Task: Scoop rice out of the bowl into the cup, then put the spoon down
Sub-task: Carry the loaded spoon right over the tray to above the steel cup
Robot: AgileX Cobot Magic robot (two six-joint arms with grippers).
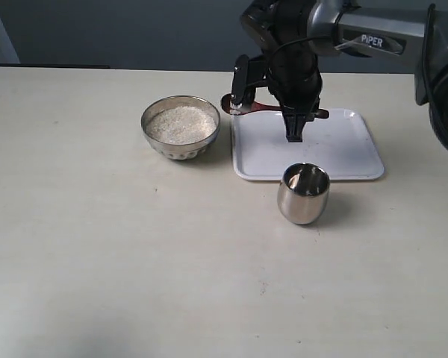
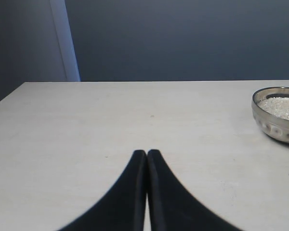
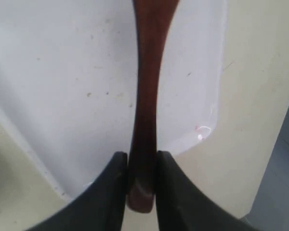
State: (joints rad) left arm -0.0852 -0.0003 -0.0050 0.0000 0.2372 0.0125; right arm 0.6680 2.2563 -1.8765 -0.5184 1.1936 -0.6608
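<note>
**One of each on the counter, spoon in the right gripper**

I am counting one bowl, one cup, one spoon and one white tray on the pale counter, with two grippers in play. The only writing I am reading is "PIPER", in white on the right arm's grey casing.

The spoon is showing as a slim, dark reddish-brown wooden piece. Its handle is running above the tray's far edge, and its small head is pointing toward the bowl, close to the rim. The right gripper is pinching the handle near its end, one finger on each side. The left gripper is pointing across bare counter with its fingers pressed together, holding nothing.

The bowl, shiny steel, is sitting just beside the tray's left edge and is holding a pale, grainy heap of rice. The cup, rounded and mirror-bright, is standing just in front of the tray.
</note>
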